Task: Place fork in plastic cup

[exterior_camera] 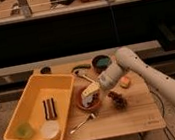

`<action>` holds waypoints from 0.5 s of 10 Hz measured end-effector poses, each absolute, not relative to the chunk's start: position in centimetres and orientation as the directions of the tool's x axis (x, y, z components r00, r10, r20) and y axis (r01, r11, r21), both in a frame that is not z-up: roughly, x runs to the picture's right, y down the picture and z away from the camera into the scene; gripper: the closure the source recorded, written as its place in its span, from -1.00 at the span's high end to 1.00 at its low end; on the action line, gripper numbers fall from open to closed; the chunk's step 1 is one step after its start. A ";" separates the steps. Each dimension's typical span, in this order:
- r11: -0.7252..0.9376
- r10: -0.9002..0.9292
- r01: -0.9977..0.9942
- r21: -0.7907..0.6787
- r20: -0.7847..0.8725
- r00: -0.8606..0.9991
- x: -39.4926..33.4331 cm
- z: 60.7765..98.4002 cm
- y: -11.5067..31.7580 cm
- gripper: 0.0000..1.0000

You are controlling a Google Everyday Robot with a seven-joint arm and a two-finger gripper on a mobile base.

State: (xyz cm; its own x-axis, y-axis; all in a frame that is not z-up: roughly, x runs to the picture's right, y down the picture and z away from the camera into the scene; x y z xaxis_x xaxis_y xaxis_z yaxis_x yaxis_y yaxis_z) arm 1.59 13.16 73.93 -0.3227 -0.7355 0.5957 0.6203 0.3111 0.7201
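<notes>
The fork [83, 123], small and silver, lies on the wooden table [135, 117] just in front of the brown bowl [88, 101]. The plastic cup [24, 130], translucent yellowish-green, stands in the near left corner of the yellow bin [32, 94]. My gripper [91, 90] hangs over the brown bowl, above and behind the fork and well to the right of the cup. Something pale lies in the bowl beneath it.
In the bin, a cream-white cup [50, 131] stands beside the plastic cup, and a dark brown item [49, 108] lies mid-bin. A larger silver utensil [84, 76], a dark green bowl [101, 62], a brown cone-like object [118, 100] and an orange item [125, 82] are on the table.
</notes>
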 end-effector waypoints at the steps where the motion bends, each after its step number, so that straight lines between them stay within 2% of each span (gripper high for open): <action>1: 0.324 -0.718 0.632 0.704 0.618 -0.320 2.2 75.1 14.5 0.60; 5: 0.325 -0.697 0.696 0.640 0.659 -0.281 3.4 76.9 17.7 0.60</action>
State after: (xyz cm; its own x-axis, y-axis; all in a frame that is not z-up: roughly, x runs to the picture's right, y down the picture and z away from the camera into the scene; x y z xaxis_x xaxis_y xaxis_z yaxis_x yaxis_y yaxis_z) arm 3.36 17.70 76.89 -0.2810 -0.6974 0.6593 0.6959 0.3250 0.6404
